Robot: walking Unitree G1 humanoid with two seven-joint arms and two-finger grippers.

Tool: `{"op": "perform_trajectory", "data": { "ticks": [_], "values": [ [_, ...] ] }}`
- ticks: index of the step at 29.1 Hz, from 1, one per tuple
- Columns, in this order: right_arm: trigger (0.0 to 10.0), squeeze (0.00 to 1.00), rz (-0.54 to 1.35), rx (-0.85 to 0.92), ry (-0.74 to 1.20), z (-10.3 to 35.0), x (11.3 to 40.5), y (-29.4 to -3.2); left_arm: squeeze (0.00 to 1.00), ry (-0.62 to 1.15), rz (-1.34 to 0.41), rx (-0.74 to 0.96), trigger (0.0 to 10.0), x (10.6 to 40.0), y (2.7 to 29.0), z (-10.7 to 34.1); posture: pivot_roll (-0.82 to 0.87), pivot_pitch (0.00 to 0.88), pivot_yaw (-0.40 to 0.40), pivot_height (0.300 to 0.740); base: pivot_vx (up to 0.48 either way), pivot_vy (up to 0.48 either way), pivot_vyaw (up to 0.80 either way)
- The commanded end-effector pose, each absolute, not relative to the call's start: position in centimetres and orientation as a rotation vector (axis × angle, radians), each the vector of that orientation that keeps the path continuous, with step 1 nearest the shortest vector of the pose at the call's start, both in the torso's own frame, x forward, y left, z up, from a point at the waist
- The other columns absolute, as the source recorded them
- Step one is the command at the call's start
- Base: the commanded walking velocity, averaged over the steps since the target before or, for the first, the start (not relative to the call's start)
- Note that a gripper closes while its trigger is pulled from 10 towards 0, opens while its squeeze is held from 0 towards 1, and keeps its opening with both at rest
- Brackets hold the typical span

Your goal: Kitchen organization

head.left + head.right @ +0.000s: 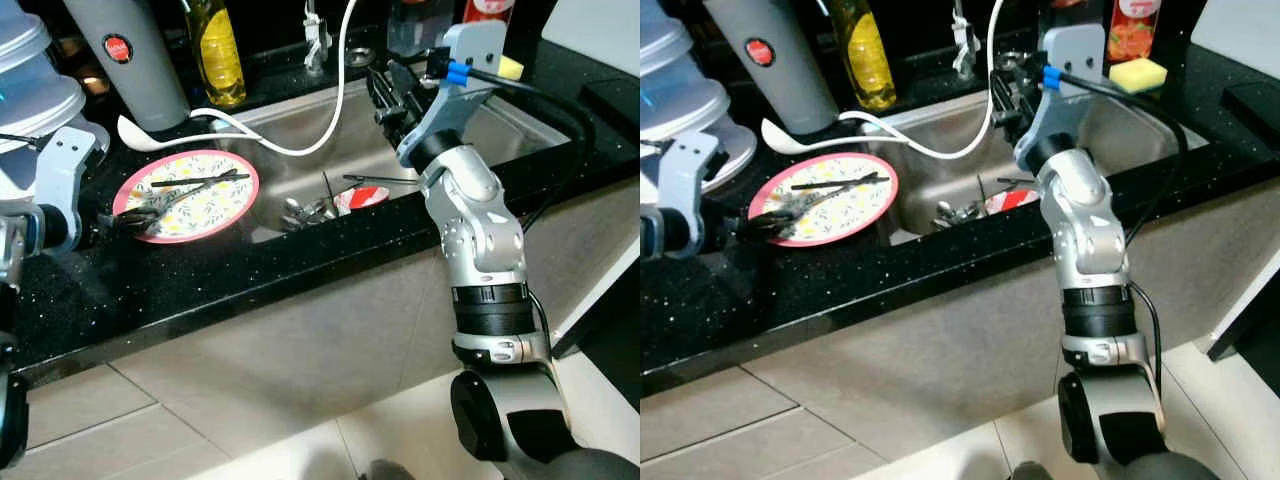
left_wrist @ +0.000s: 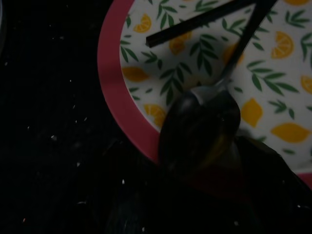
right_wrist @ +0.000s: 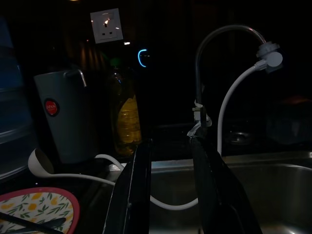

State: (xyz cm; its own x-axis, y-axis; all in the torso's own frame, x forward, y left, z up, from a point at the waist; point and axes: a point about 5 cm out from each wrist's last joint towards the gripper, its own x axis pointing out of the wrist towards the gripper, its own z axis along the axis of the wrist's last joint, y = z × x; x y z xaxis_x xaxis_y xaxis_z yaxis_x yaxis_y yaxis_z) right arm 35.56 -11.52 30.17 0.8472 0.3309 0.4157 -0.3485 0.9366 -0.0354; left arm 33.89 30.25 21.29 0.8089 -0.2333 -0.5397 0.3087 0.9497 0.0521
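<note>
Metal spoon [image 2: 200,129] at left gripper [image 1: 112,222]

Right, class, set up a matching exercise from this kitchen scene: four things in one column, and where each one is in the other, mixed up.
Things:
1. spoon
2. sponge
3. oil bottle
4. white ladle

Places:
A. standing at the back of the counter, left of the tap
B. lying on the flowered plate
C. on the counter right of the sink
D. lying on the counter behind the plate

Pairs: 1-B, 2-C, 3-A, 4-D
</note>
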Motion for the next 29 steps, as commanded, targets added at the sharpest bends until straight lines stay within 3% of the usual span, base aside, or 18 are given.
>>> {"op": "perform_trajectory", "data": {
  "ticks": [1, 11, 24, 25, 26, 27, 28, 29],
  "values": [
    [10.0, 0.00, 0.386, 0.053, -0.448, 30.7, 35.5, -10.9, 0.00, 0.571, -0.289, 0.143, 10.0, 34.2, 30.0, 20.6, 0.00, 0.035, 0.114, 0.740, 0.000, 0.000, 0.00],
    [10.0, 0.00, 0.376, 0.047, -0.458, 31.0, 35.4, -11.1, 0.00, 0.512, -0.364, 0.152, 10.0, 36.3, 27.9, 21.0, -0.03, 0.034, 0.119, 0.740, 0.000, 0.000, 0.00],
    [10.0, 0.00, 0.354, 0.043, -0.460, 30.9, 35.2, -11.7, 0.00, 0.572, -0.307, 0.165, 10.0, 36.3, 28.3, 19.0, -0.04, 0.033, 0.131, 0.740, 0.000, 0.000, 0.00],
    [10.0, 0.00, 0.353, 0.042, -0.460, 30.9, 35.2, -11.7, 0.00, 0.581, -0.289, 0.153, 8.4, 36.3, 28.4, 18.7, -0.05, 0.032, 0.130, 0.740, 0.000, 0.000, 0.00],
    [10.0, 0.00, 0.353, 0.042, -0.460, 30.9, 35.2, -11.7, 0.00, 0.583, -0.280, 0.146, 8.4, 36.3, 28.5, 18.5, -0.05, 0.032, 0.130, 0.740, 0.000, 0.000, 0.00],
    [10.0, 0.00, 0.353, 0.042, -0.460, 30.9, 35.2, -11.7, 0.00, 0.586, -0.273, 0.142, 5.2, 36.3, 28.6, 18.4, -0.05, 0.029, 0.129, 0.740, 0.000, 0.000, 0.00],
    [10.0, 0.00, 0.353, 0.042, -0.460, 30.9, 35.2, -11.7, 0.00, 0.586, -0.273, 0.142, 5.2, 36.3, 28.6, 18.4, -0.05, 0.029, 0.129, 0.740, 0.000, 0.000, 0.00],
    [10.0, 0.00, 0.353, 0.042, -0.460, 30.9, 35.2, -11.8, 0.00, 0.588, -0.268, 0.141, 4.2, 36.4, 28.7, 18.2, -0.05, 0.029, 0.129, 0.740, 0.000, 0.000, 0.00]
  ]
}}
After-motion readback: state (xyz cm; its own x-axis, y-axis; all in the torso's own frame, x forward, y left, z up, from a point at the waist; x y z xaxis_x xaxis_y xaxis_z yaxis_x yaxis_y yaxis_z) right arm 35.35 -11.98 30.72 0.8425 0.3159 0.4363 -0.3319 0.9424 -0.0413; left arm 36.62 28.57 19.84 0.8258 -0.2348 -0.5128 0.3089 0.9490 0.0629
